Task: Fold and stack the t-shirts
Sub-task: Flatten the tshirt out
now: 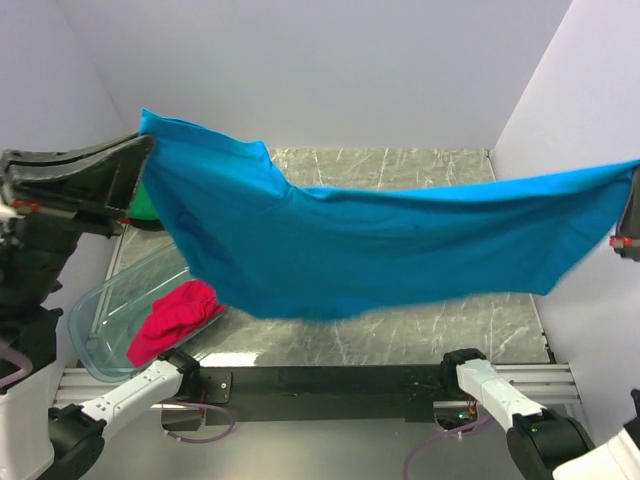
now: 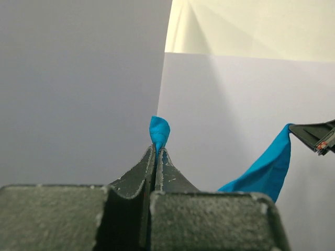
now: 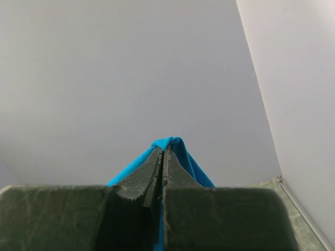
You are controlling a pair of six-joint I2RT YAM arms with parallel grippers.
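A bright blue t-shirt hangs stretched in the air across the whole table, held by both arms. My left gripper is raised at the far left and shut on one corner of it; a small blue tuft pokes out past the fingertips. At the right edge my right gripper is shut on the other end, blue cloth wrapping over its tips. A magenta-red t-shirt lies bunched in the clear bin. A bit of green t-shirt shows behind the left arm. The black one just shows under the green one.
A clear plastic bin lies tilted at the left side of the marble tabletop. White walls close in at left, back and right. The arms' bases sit on the black rail at the near edge.
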